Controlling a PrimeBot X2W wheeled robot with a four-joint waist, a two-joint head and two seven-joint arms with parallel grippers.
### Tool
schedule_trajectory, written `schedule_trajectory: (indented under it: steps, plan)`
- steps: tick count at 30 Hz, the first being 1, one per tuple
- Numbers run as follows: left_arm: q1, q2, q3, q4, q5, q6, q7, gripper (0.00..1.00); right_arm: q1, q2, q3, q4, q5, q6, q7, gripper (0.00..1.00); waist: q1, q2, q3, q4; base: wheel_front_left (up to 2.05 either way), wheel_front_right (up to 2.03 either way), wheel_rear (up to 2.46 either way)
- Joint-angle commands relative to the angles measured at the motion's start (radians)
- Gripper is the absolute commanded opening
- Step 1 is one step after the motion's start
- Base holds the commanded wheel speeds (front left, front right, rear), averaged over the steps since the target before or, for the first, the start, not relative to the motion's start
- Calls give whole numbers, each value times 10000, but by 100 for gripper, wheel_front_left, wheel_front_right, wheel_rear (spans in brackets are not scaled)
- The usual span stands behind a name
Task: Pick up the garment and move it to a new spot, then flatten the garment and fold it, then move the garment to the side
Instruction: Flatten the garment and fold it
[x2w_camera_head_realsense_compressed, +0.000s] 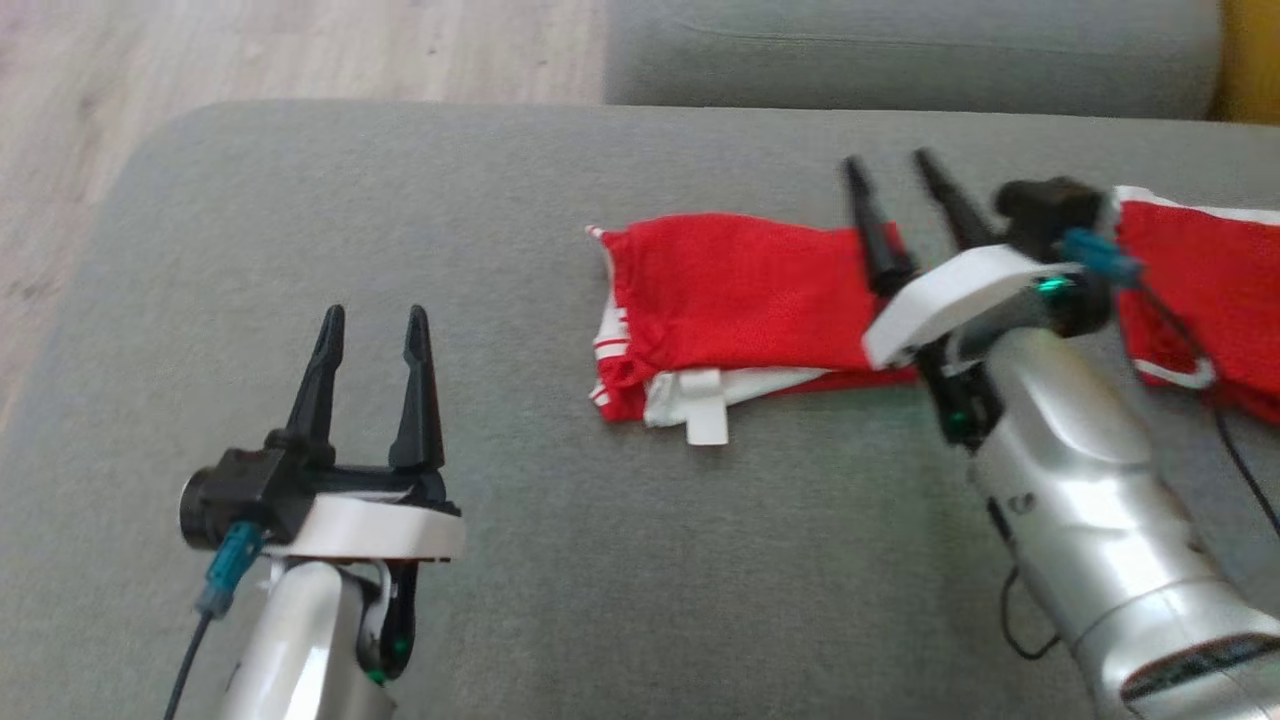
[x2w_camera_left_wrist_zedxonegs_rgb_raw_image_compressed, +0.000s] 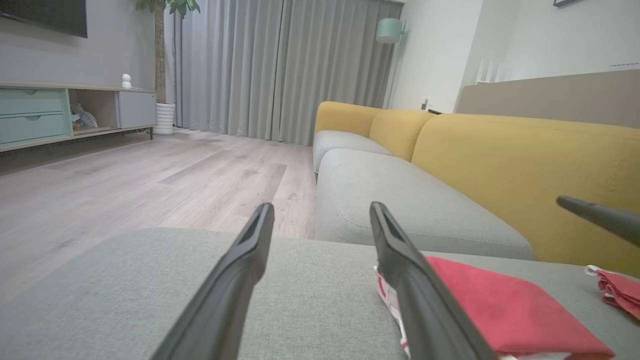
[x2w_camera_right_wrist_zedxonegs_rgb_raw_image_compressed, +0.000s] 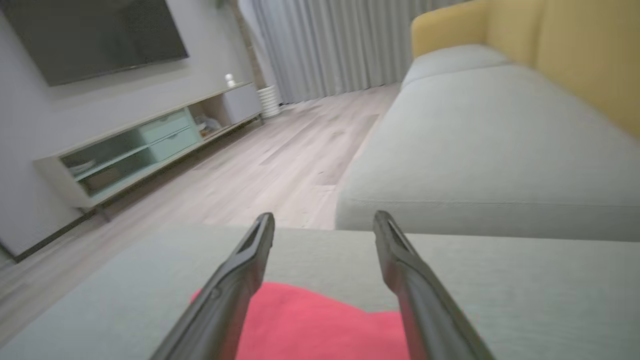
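Note right gripper (x2w_camera_head_realsense_compressed: 888, 160), left gripper (x2w_camera_head_realsense_compressed: 376, 315) both spread wide, empty; to shift folded red-and-white garment (x2w_camera_head_realsense_compressed: 740, 285) aside, best pinch every layer at one edge, drag low across grey cushion (x2w_camera_head_realsense_compressed: 300, 200).

Bare grey cushion (x2w_camera_head_realsense_compressed: 600, 560) left of the red garment (x2w_camera_head_realsense_compressed: 740, 290)

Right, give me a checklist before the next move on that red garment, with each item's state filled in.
1. Right end effector open and holding nothing: ok.
2. Left end effector open and empty: ok.
3. Garment lying folded on the cushion: ok.
4. White tab tucked in: not ok, it sticks out at the near edge.
5. Red cloth behind the right arm separate from the garment: ok.
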Motion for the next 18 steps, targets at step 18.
schedule_trajectory:
  steps: [18]
  plan:
    - [539, 75, 908, -597, 339, 227, -49, 100, 5175, 147, -4380, -5713, -3744, -7, -117, 100, 0, 0, -126, -1145, 0, 0, 0]
